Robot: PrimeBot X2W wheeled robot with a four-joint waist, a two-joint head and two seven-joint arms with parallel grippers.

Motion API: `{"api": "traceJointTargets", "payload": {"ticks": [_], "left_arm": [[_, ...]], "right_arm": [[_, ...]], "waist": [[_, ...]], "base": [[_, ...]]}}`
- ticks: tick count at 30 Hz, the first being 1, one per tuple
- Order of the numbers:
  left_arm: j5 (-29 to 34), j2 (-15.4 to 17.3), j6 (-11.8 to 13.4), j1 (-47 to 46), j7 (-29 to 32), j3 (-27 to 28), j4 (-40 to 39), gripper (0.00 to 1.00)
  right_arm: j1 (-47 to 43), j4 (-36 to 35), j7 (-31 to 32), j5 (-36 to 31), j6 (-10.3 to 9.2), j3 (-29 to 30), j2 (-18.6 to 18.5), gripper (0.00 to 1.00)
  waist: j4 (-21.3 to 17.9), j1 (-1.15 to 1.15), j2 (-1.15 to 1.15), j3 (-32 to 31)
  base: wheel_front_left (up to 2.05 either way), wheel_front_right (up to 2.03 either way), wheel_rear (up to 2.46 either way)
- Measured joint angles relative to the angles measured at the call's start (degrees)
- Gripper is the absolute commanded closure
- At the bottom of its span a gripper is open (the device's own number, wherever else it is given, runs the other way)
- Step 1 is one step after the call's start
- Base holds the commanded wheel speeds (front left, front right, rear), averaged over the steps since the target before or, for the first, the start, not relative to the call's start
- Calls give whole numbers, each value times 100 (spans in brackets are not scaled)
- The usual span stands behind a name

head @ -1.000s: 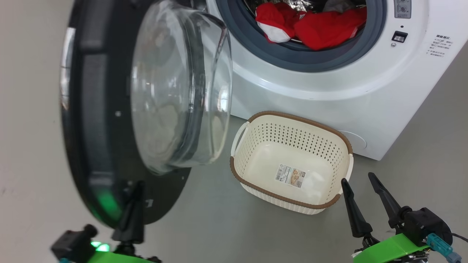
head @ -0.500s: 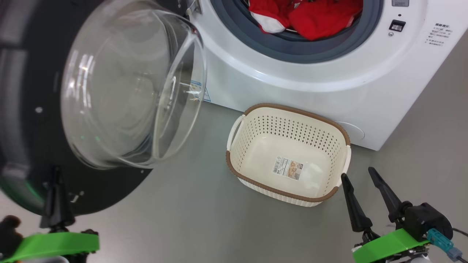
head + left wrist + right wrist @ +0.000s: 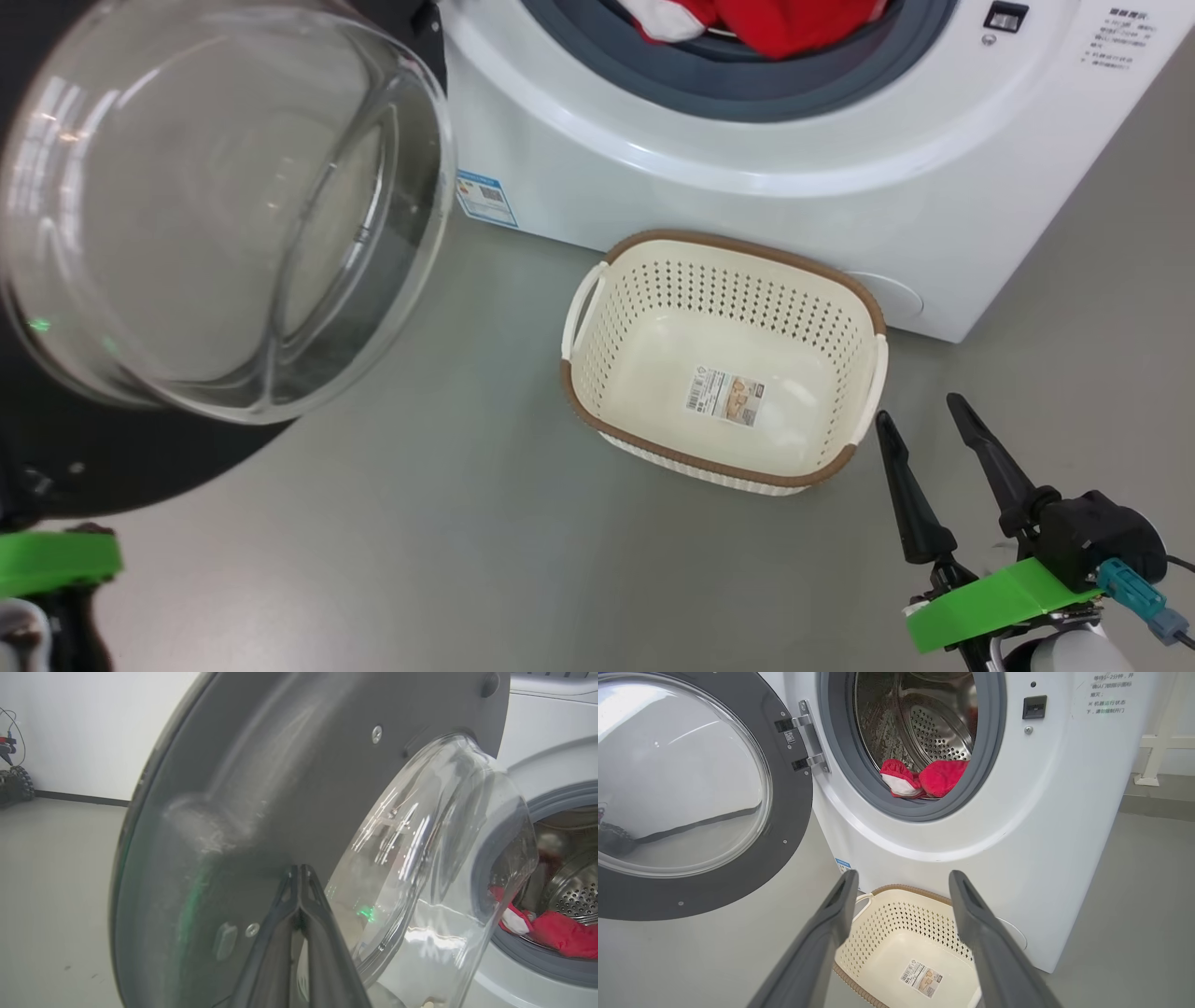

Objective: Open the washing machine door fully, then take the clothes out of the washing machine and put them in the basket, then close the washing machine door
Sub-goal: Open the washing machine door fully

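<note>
The washing machine door (image 3: 84, 467) stands swung out at the left, its glass bowl (image 3: 215, 205) bulging toward me. The white washing machine (image 3: 747, 187) is open, with the red and white clothes (image 3: 784, 19) lying at the drum's mouth (image 3: 924, 779). On the floor in front sits the empty cream basket (image 3: 738, 247). My left gripper (image 3: 299, 870) is shut on nothing, its tips up against the door's grey inner face (image 3: 280, 765); its green mount (image 3: 51, 560) shows low at the left. My right gripper (image 3: 920, 413) hangs open just right of the basket and points over it at the machine (image 3: 903, 875).
Grey floor (image 3: 448, 523) lies open between the door and the basket. A small blue label (image 3: 485, 198) is on the machine's lower front. A dark wheeled object (image 3: 11, 779) stands by the far wall. A white frame (image 3: 1157, 742) stands right of the machine.
The door has swung further out to the left, and my shut left gripper has gone left with it. The head view has shifted. My right gripper stays open beside the basket.
</note>
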State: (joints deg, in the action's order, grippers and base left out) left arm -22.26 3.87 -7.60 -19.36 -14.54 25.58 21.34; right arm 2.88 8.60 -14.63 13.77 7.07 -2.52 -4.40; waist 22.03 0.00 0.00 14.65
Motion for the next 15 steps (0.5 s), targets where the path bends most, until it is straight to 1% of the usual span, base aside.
{"api": "traceJointTargets", "payload": {"ticks": [8, 15], "left_arm": [[1, 311, 0, -459, -18, 248, 474, 100], [-7, 563, 0, -666, -18, 252, 779, 100]], "right_arm": [[128, -3, 0, -25, 0, -3, -49, 0], [175, 10, 0, -25, 0, -24, -54, 0]], "waist": [[-102, 0, 0, 202], [-199, 0, 0, 248]], "base": [[0, 0, 0], [0, 0, 0]]}}
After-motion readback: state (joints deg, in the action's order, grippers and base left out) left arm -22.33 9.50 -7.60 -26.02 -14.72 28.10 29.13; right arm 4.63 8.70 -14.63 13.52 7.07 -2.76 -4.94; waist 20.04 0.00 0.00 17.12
